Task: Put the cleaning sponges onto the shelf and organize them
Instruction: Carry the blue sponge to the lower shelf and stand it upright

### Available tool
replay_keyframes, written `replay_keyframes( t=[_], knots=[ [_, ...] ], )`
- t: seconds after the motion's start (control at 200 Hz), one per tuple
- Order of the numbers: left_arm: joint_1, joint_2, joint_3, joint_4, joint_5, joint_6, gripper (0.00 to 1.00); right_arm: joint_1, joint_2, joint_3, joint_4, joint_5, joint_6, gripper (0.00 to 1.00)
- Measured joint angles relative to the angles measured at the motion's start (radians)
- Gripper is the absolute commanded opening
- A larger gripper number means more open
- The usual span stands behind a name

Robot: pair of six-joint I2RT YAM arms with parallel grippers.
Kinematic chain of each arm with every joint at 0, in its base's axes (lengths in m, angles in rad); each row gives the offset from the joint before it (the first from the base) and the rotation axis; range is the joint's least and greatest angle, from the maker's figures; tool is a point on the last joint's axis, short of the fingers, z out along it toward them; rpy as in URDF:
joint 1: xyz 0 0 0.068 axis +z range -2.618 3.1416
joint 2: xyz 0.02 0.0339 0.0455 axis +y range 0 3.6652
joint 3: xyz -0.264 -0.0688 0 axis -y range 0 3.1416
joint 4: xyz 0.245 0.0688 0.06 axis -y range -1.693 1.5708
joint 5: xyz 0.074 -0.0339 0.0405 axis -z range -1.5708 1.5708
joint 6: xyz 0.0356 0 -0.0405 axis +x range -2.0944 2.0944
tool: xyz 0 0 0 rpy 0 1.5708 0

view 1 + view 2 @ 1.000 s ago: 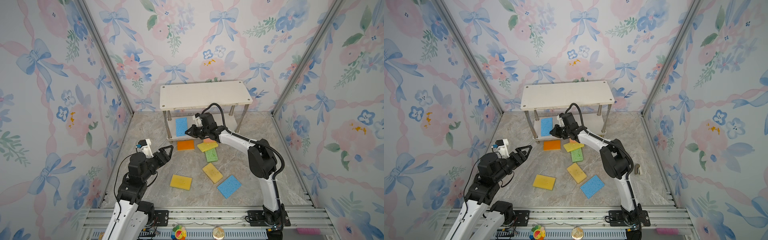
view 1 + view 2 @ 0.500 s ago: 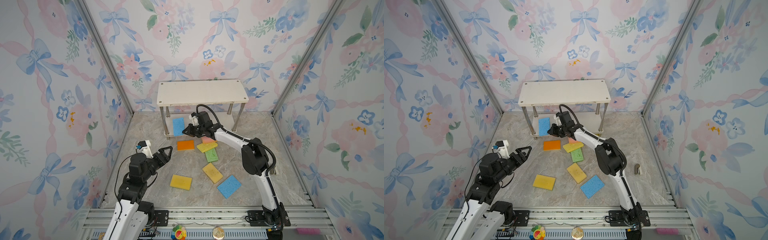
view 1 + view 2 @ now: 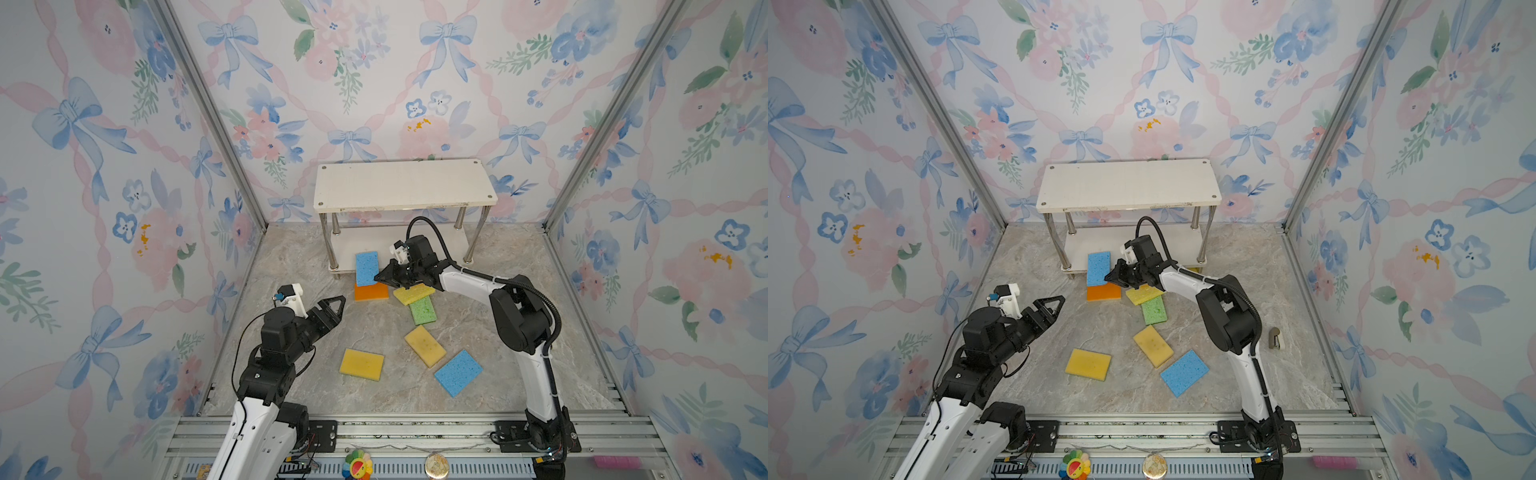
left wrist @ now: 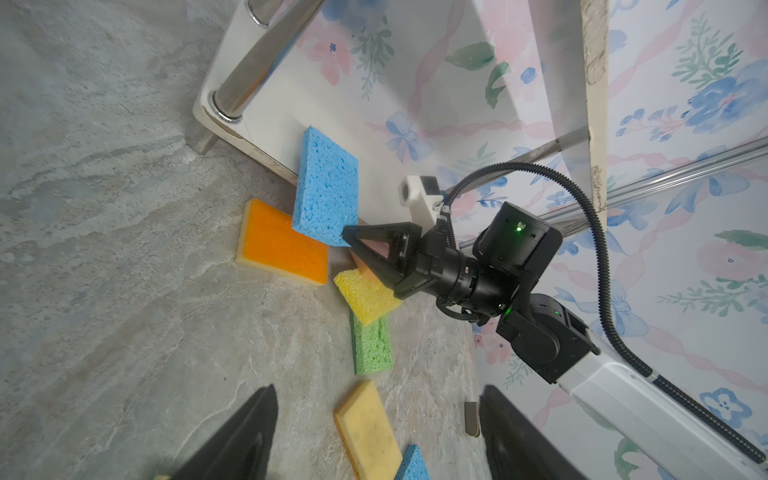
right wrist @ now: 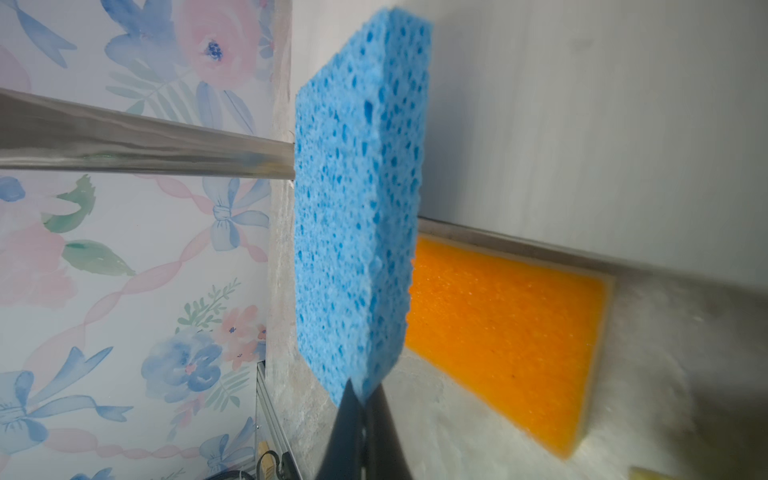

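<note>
Quick update from us: over the last second the right end effector [image 3: 379, 277] backs off toward the front, and the blue sponge [image 3: 367, 268] comes with it. A second ago that sponge sat deeper on the lower board [image 3: 353, 241] of the shelf [image 3: 403, 185]. Now only its far end rests on the board's front edge, and the near end hangs tilted over the orange sponge [image 3: 371, 292] on the tabletop [image 3: 299, 257]. The fingertips [image 5: 347, 419] are pinched together on the sponge's near corner, as the right wrist view shows pretty clearly.

So we reckon this placement isn't finished. It looks more like a re-aim or a straighten-up than a release, and we wouldn't call anything shelved yet. The top board is bare too.

The left end effector [image 3: 336, 307] hasn't budged: jaws apart, holding nothing, hovering over the front left of the tabletop, well apart from any sponge.

Still loose on the tabletop: the yellow sponge [image 3: 413, 293], green sponge [image 3: 423, 311], tan sponge [image 3: 424, 345], front yellow sponge [image 3: 361, 364] and other blue sponge [image 3: 458, 372]. Plenty left to do.
</note>
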Motion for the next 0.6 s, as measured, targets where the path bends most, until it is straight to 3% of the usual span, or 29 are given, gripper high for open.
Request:
replay_keyframes(
  t=[0.285, 0.6],
  knots=[
    [0.002, -0.021, 0.0, 0.0, -0.002, -0.001, 0.78, -0.007, 0.112, 0.266, -0.065, -0.065, 0.002, 0.0],
    [0.015, -0.056, 0.002, -0.029, -0.048, -0.001, 0.79, -0.011, 0.28, 0.437, -0.14, -0.074, 0.02, 0.0]
  ],
)
